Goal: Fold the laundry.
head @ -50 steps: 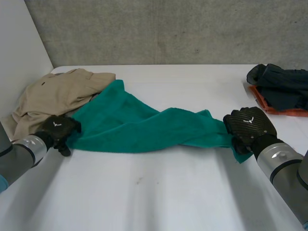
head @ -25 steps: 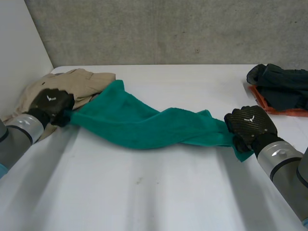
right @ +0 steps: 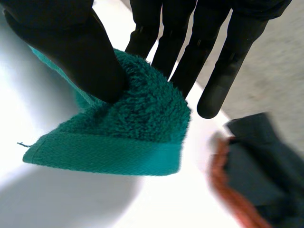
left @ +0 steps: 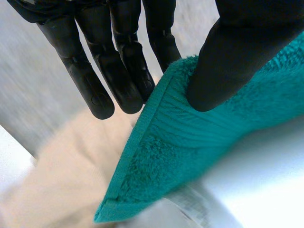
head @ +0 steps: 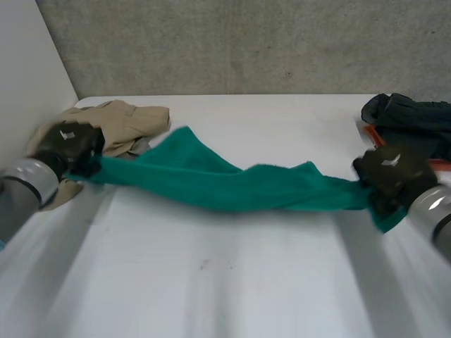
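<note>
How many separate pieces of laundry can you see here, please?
At least 4: a green towel stretched from the left hand to the right hand, a beige garment behind the left, a dark garment behind the right, an orange-red piece under the dark one. Others may lie hidden beneath.

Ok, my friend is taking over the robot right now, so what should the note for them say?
Left hand: pinches the green towel near one corner.
Right hand: pinches it at the other end.
The towel is stretched between them across the white table. A beige garment lies by the left hand, dark clothes by the right.
Done: towel gripped at both ends.
Left: fold it, then the rest.
</note>
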